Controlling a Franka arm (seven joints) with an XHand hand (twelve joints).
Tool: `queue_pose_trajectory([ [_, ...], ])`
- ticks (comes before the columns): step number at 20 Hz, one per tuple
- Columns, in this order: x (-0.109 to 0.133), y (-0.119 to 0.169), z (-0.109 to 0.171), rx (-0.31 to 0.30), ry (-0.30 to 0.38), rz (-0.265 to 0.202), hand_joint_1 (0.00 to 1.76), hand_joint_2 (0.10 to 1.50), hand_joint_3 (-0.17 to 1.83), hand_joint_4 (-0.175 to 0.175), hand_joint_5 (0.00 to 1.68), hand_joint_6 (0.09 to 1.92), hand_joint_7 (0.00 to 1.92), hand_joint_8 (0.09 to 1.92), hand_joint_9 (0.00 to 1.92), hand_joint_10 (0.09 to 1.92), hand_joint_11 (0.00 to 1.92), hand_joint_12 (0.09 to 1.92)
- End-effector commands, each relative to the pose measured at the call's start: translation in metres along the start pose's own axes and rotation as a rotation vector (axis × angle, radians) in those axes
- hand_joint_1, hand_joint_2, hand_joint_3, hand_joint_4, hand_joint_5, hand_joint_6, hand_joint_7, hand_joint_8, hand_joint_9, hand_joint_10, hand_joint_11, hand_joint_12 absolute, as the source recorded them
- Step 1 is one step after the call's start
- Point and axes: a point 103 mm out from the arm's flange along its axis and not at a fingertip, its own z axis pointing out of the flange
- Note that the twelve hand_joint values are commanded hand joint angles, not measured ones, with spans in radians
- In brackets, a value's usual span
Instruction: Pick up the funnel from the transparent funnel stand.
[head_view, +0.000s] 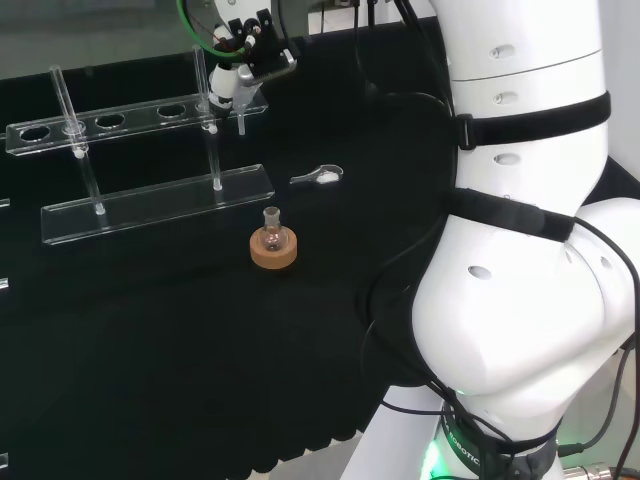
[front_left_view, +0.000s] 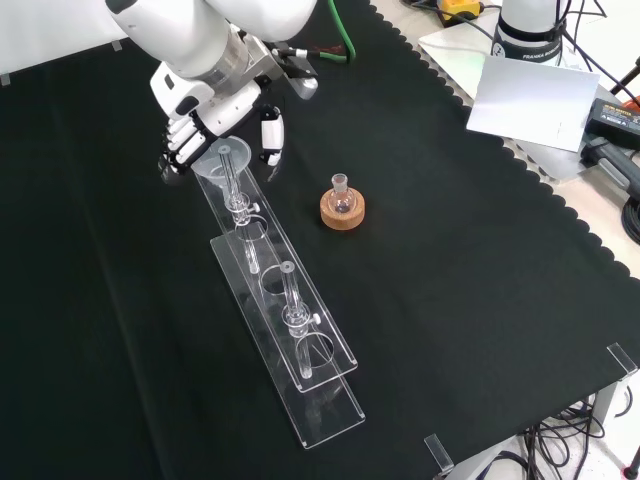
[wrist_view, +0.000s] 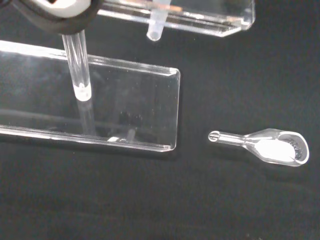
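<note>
A clear funnel sits in the end hole of the transparent stand, its stem hanging below the upper plate. My black and white hand hovers over that end of the stand. Its fingers are at the funnel's rim on one side. The thumb is on the other side, a little apart from the rim. In the head view the hand is at the stand's right end, just above the funnel.
A small round flask on a cork ring stands right of the stand in the front view. A clear glass scoop lies on the cloth near the base plate. Papers and devices lie at the cloth's far right.
</note>
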Motion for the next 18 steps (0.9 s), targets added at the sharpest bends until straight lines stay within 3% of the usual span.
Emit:
queue_pose_trajectory([
  [1, 0.000, 0.000, 0.000, 0.001, -0.005, 0.004, 0.78, 0.67, 0.40, -0.017, 0.15, 0.09, 0.00, 0.50, 0.18, 0.86, 0.31, 1.51],
  [7, -0.003, 0.000, 0.000, 0.010, -0.005, 0.010, 0.78, 0.66, 0.42, -0.016, 0.17, 0.09, 0.00, 0.52, 0.21, 0.85, 0.32, 1.50],
  [11, -0.007, -0.001, 0.001, 0.001, -0.019, 0.034, 0.76, 0.66, 0.49, -0.025, 0.29, 0.09, 0.07, 0.65, 0.50, 0.71, 0.34, 1.48],
  [15, -0.013, -0.006, -0.002, -0.107, -0.068, 0.089, 0.72, 0.74, 0.50, -0.035, 0.51, 0.09, 0.41, 0.73, 0.82, 0.63, 0.40, 1.40],
  [18, -0.012, -0.015, -0.012, -0.218, -0.175, 0.129, 0.74, 0.80, 0.49, -0.035, 0.68, 0.17, 0.61, 0.73, 0.96, 0.60, 0.46, 1.34],
])
